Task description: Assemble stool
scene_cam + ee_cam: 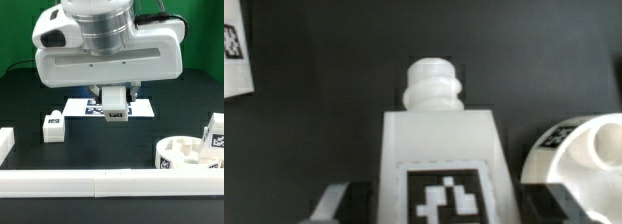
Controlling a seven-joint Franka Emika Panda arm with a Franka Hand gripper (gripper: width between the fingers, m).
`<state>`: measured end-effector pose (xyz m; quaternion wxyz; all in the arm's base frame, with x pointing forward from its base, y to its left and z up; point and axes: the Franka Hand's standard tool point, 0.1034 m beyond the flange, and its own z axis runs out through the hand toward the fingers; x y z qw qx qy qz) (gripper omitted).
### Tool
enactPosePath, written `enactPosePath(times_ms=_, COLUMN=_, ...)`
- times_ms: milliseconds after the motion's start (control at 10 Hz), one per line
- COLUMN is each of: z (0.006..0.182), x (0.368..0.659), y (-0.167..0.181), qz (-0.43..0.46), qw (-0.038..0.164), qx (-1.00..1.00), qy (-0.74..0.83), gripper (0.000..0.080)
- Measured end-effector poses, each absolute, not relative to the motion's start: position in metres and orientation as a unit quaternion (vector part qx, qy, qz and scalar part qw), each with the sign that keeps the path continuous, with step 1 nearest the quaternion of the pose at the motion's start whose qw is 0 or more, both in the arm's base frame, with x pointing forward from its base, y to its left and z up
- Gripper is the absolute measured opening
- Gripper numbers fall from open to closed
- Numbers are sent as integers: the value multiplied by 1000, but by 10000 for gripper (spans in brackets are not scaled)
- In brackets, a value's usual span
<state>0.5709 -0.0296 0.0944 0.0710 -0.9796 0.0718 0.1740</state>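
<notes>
My gripper [117, 104] hangs over the middle of the table, shut on a white stool leg [117, 113] whose square tag faces the camera. In the wrist view this leg [438, 145] fills the space between the dark fingers [335, 200], its ribbed peg end [434, 85] pointing away from me. The round seat [183, 154] with its sockets lies at the exterior view's lower right, and its rim [589, 150] shows close beside the held leg. A second leg [53, 124] lies on the table at the left. A third leg [214, 135] leans at the seat's right edge.
The marker board [140, 106] lies flat behind the gripper. Long white rail blocks [90, 183] run along the front edge, with another [5, 146] at the left. The table top is black.
</notes>
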Motion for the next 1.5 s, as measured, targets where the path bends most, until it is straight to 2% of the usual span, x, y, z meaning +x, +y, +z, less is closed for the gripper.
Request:
enactPosePath(times_ms=100, z=94, x=579, y=-30, qz=133, qw=64, qx=-986, qy=73, gripper=337)
enactPosePath(times_ms=400, z=122, x=599, y=-19, qz=43, qw=55, qx=-995, qy=66, gripper=337)
enactPosePath(times_ms=600, z=115, x=601, y=-25, qz=-25, qw=40, qx=-996, qy=71, gripper=337)
enactPosePath(times_ms=800, z=116, x=602, y=-23, qz=-43, qw=30, qx=-997, qy=65, gripper=337)
enactPosePath(times_ms=900, z=127, x=610, y=-6, qz=-41, qw=5, qx=-999, qy=22, gripper=337)
enactPosePath(times_ms=1100, z=131, x=620, y=14, qz=-68, qw=13, qx=-997, qy=23, gripper=337)
enactPosePath(times_ms=1500, z=129, x=622, y=14, qz=-79, qw=13, qx=-997, qy=21, gripper=337)
